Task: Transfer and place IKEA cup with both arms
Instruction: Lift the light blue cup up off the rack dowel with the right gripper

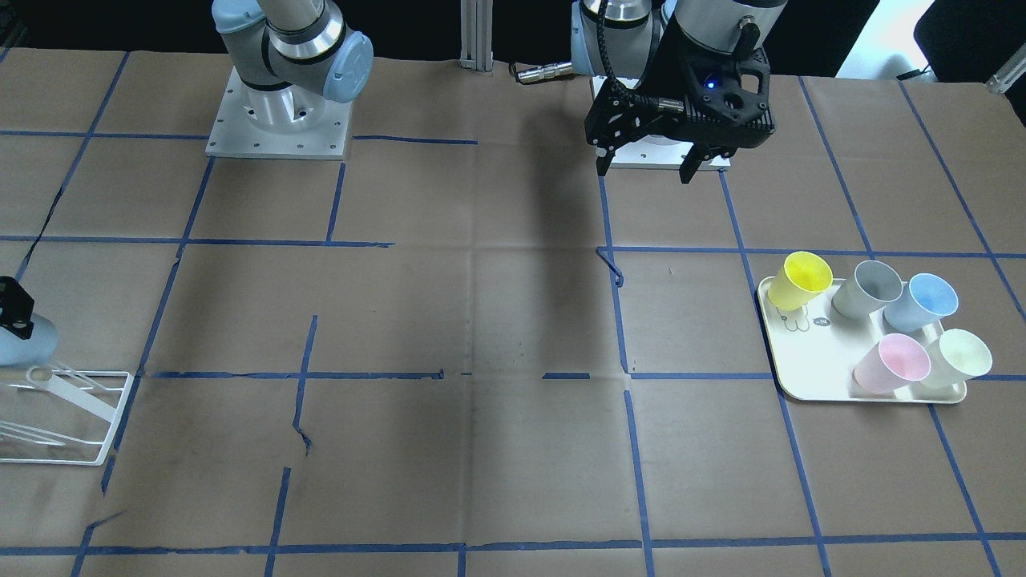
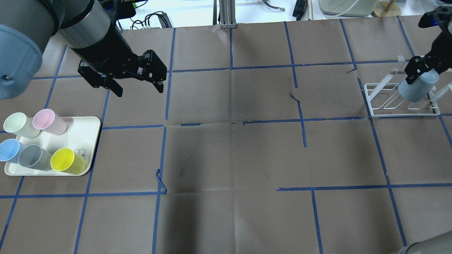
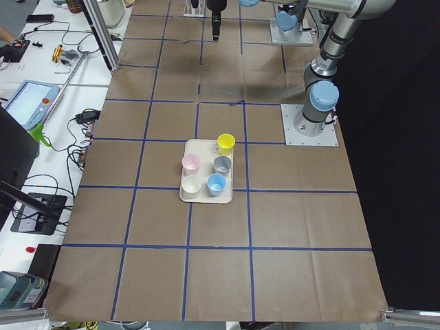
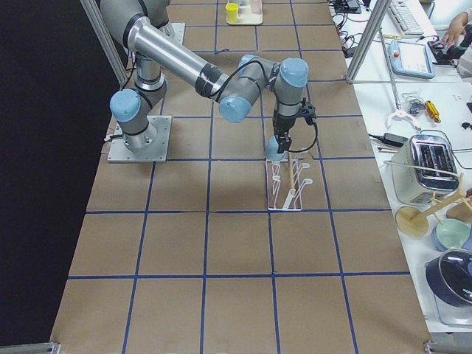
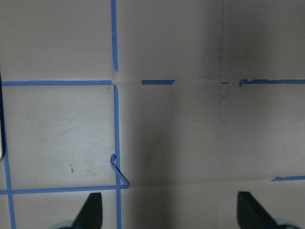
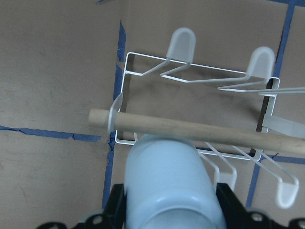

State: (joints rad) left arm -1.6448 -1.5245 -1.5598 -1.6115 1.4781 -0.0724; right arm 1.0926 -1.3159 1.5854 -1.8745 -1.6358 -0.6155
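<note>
My right gripper (image 2: 421, 73) is shut on the IKEA cup (image 2: 416, 90), a pale-blue tumbler held mouth-down and tilted over the white wire rack (image 2: 385, 100). In the right wrist view the cup (image 6: 167, 176) sits between the black fingers (image 6: 228, 202), just short of the rack's wooden bar (image 6: 224, 133). It also shows at the left edge of the front view (image 1: 24, 340). My left gripper (image 2: 138, 90) is open and empty, hanging above the table beyond the tray; its fingertips (image 5: 91, 212) show over bare paper.
A cream tray (image 2: 86, 128) at the table's left end holds yellow (image 2: 67, 161), grey (image 2: 33, 157), sky-blue (image 2: 10, 150), pink (image 2: 47, 121) and pale-green (image 2: 19, 124) cups. Blue tape lines cross the brown paper. The rack (image 1: 80, 417) stands at the right end.
</note>
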